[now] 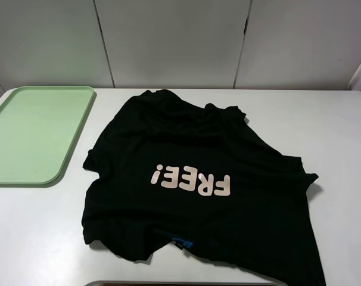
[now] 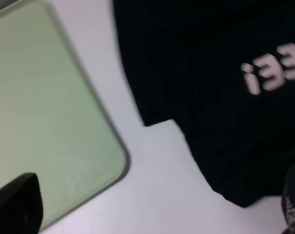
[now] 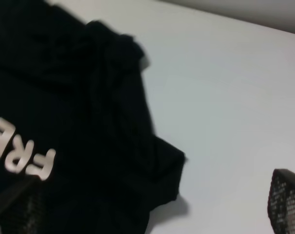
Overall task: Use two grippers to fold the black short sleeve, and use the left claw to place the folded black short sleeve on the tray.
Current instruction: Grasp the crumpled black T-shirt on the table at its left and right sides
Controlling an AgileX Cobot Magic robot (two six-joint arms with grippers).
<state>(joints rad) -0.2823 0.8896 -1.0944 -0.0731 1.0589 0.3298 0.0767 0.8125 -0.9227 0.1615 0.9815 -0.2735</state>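
Lettering "FREE!" (image 1: 190, 180) reads upside down across the black short sleeve (image 1: 168, 131).

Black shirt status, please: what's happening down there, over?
Left pincer open, right pincer open, both empty. Black shirt unfolded on table beside green tray. Nothing in the way.

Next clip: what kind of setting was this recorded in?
Likely a robot lab or test bench, not a home: a bare white table, a plain white panelled wall behind it, and only a green tray and a black T-shirt laid out.
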